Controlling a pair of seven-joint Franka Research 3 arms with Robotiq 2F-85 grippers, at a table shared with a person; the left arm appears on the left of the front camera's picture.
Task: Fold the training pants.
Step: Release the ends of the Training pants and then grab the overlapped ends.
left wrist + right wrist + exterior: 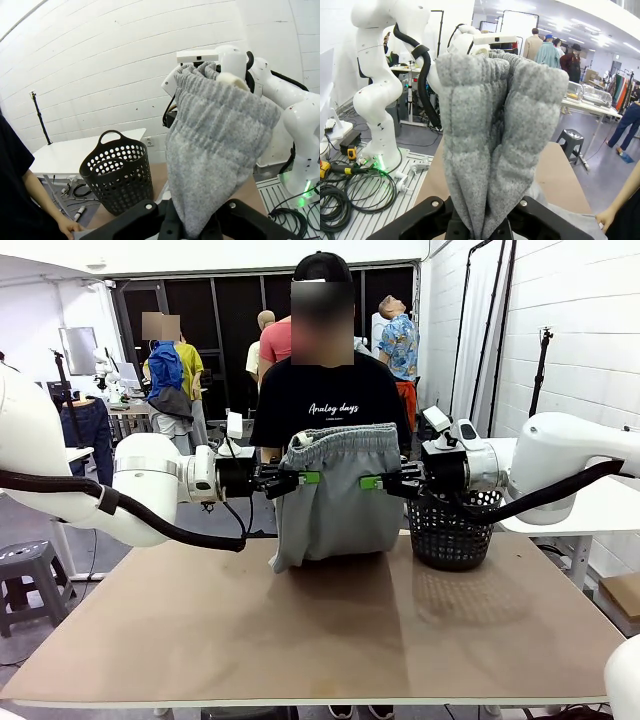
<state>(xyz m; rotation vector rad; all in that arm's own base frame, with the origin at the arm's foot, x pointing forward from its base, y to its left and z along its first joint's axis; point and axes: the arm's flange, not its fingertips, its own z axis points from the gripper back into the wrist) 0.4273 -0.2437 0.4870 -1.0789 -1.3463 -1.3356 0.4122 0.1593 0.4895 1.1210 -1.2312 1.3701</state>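
Training pants [335,500] hang between your two tools, waistband up, long axis vertical, lower end meeting the bench [300,640]. Left tool [303,479] and right tool [378,482] are each clamped on a side, level, equally near.

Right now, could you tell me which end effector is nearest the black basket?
The right end effector, close by the basket; the left end effector grips the training pants' opposite side.

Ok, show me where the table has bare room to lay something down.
Bare: the table's near half, from its front edge to the hanging training pants, and the far left corner. Crowded: far right, where the black basket stands beside the pants.
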